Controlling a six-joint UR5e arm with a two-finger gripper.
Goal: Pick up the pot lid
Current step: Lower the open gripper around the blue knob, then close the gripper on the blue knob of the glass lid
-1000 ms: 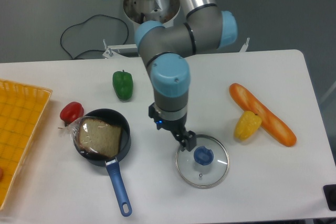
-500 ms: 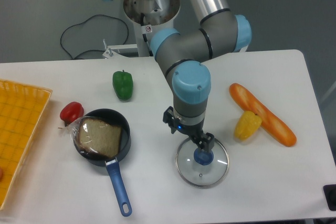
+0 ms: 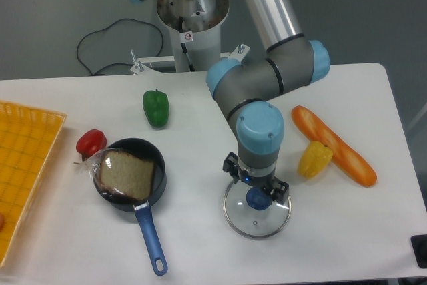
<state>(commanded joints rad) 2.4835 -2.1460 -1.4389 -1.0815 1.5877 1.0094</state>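
**While the gripper (image 3: 256, 185) hangs spread over the blue knob (image 3: 259, 199), the pot lid (image 3: 241, 221) lies on the table (image 3: 193, 248)**

Its fingers stand apart, gripping nothing, one toward each side of the knob (how high above the lid they are is hard to judge from this angle). The lid is clear, round and flat on the table, knob upward. To its right in the view, a plump yellow item (image 3: 315, 160) sits just beside a long orange-brown item (image 3: 333, 147), which slants down toward the right. Well to the lid's left is a black pan (image 3: 159, 173) with a blue handle (image 3: 151, 239) pointing toward the camera, holding something brown in clear plastic (image 3: 125, 174). Just beyond the pan lies a red item (image 3: 91, 143); farther back, a green pepper (image 3: 156, 109). A yellow-orange bin (image 3: 28, 165) fills the left edge.
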